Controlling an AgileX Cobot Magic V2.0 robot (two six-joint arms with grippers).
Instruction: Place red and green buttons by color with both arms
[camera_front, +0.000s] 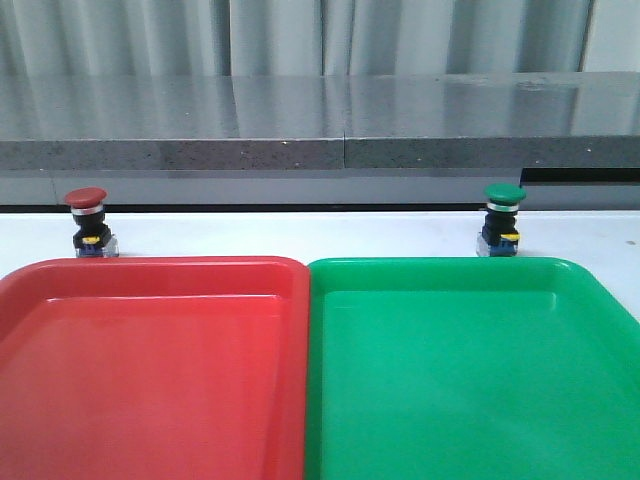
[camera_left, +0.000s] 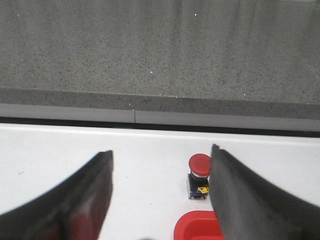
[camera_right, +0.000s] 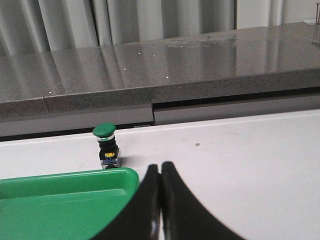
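Note:
The red button stands upright on the white table behind the red tray. The green button stands upright behind the green tray. Neither gripper shows in the front view. In the left wrist view my left gripper is open and empty, above the table; the red button stands just inside its right finger. In the right wrist view my right gripper is shut and empty, beside the green tray's corner; the green button stands apart from it.
The two trays lie side by side, touching, and fill the near part of the table. A grey stone ledge runs along the back of the table, close behind both buttons. Grey curtains hang behind it.

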